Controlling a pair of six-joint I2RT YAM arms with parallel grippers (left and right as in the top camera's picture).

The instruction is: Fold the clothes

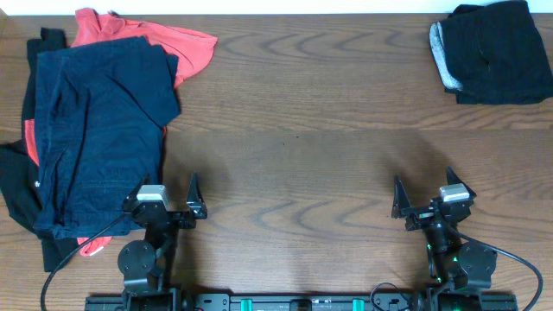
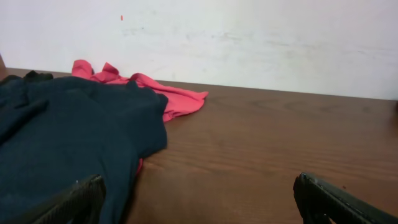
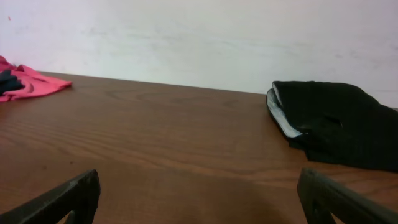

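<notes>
A heap of clothes lies at the table's left: a large dark navy garment on top of a coral-red shirt, with black pieces at the left edge. The left wrist view shows the navy garment and the red shirt. A folded black and grey stack sits at the far right corner and shows in the right wrist view. My left gripper is open and empty, its left finger beside the navy cloth's edge. My right gripper is open and empty over bare wood.
The wooden table spans the view, with a pale wall behind its far edge. Both arm bases stand at the front edge, with cables beside them.
</notes>
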